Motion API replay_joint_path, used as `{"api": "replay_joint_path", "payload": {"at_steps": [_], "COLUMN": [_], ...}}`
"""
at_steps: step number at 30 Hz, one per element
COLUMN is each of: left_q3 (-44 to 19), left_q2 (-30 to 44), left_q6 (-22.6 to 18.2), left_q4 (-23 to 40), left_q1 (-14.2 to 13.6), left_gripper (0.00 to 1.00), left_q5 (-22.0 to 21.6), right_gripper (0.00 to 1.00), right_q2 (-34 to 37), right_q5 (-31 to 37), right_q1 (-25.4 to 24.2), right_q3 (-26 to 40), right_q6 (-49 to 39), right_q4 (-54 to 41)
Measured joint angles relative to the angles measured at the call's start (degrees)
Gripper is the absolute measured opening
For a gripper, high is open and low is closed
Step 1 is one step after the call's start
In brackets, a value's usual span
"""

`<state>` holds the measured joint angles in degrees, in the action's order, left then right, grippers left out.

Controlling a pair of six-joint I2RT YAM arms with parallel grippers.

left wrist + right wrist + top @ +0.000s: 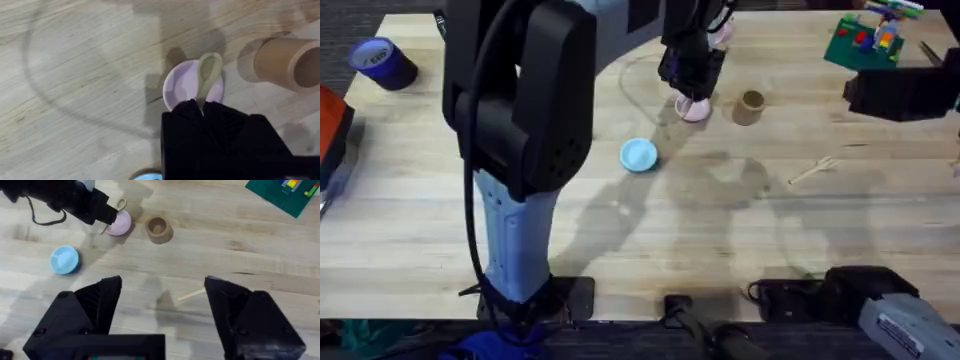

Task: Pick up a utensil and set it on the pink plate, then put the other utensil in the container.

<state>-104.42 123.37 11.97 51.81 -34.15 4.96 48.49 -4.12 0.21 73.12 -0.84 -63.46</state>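
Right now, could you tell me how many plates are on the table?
2: the pink plate under the left gripper, beside the container; the light-blue plate nearer the arms' bases.

We saw a small light-blue plate (pixel 639 155) lying flat near the middle of the wooden table (pixel 410 200) — a roll of blue tape (pixel 382 62) sat at the far left corner, and a green baseplate (pixel 865 40) with coloured bricks at the far right.

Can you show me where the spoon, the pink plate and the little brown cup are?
spoon (pixel 209 67): left wrist view, on its rounded bowl.
pink plate (pixel 176 87): left wrist view, on its bare flat part beside the spoon.
little brown cup (pixel 158 229): right wrist view, on its rim.
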Motion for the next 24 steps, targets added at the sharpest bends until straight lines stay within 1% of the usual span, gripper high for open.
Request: {"api": "replay_joint_path", "payload": {"at_steps": [14,15,17,24], "left_q3": [0.0,0.0,0.0,0.0], "left_q2": [1.6,1.6,1.6,1.6], "left_q6": [0.0,0.0,0.0,0.0], "left_q4": [0.0,0.0,-0.2,-0.4], "left_q1": [0.0,0.0,0.0,0.0], "left_gripper": [0.042,0.049,0.111,0.198], "left_q5": [0.0,0.0,0.1,0.2], "right_gripper": [0.996,0.996,0.996,0.996], "right_q2": [0.0,0.0,0.0,0.0], "right_q5": [0.0,0.0,0.0,0.0], "right_q1": [0.0,0.0,0.0,0.0], "right_q3": [0.0,0.0,0.0,0.0], "right_q6": [0.0,0.0,0.0,0.0], "right_q4": [0.0,0.0,0.0,0.0]}}
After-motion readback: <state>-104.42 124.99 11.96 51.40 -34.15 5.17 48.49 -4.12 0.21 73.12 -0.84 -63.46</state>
